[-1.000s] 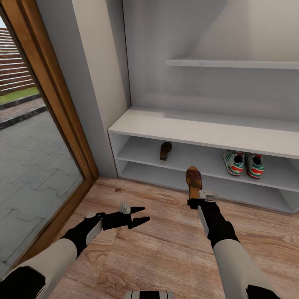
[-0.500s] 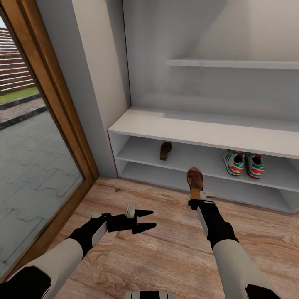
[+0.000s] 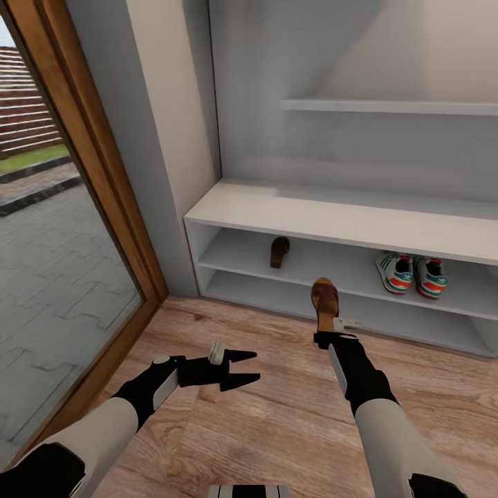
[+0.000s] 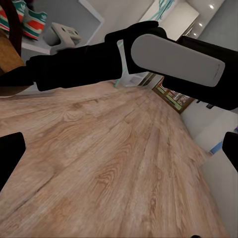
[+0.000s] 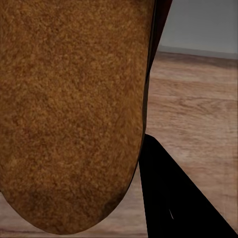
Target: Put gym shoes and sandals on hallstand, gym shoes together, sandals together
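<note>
Before hallstand [image 3: 332, 223], wood-plank corridor floor [image 3: 277, 429].

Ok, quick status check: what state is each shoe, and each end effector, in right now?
Gym shoes: both on the rack's upper open shelf, side by side.
Sandal on the shelf: same shelf level, far to the left of the gym shoes.
Second sandal: held off the floor in front of the rack, not yet placed.
Right end effector: shut on the second sandal.
Left end effector: open, empty, above the floor.
</note>
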### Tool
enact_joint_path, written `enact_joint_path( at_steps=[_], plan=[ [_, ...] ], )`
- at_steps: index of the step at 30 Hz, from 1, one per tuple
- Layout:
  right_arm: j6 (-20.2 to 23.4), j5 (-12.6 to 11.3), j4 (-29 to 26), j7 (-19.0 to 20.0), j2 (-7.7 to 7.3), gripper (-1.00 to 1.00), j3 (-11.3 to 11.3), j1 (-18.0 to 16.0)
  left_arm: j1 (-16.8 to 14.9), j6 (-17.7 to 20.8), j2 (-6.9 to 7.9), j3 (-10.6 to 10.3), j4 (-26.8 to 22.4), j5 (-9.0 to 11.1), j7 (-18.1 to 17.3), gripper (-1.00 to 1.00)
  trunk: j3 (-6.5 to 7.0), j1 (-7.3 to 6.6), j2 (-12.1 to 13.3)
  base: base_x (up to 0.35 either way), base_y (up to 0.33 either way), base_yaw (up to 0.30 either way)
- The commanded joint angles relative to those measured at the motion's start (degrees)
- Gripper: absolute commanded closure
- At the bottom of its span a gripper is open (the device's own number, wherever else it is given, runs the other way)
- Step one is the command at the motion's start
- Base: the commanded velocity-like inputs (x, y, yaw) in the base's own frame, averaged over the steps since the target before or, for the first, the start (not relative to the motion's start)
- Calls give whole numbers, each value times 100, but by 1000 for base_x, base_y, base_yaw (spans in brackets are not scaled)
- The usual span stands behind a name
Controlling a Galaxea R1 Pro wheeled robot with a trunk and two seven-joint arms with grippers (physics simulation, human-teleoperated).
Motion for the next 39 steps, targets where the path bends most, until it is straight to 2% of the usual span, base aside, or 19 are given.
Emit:
enact_joint_path(
  at_steps=[1,20,30,39],
  plan=[
    [33,37,-7,8,8,100,-22,-3,-5,-16,7,-48,-2,54,1,-100,-5,-1,-2,25,52,0],
    [-42,39,-12,9,8,100,-7,-3,-5,-16,7,-48,-1,54,0,-100,-5,-1,-2,55,36,1],
    [-46,44,-17,12,13,100,-7,-3,-5,-16,7,-48,-1,54,0,-100,-5,-1,-2,50,0,216],
    [-46,44,-16,9,15,100,-7,-3,-5,-16,7,-48,0,54,-1,-100,-5,-1,-2,113,0,31]
  ],
)
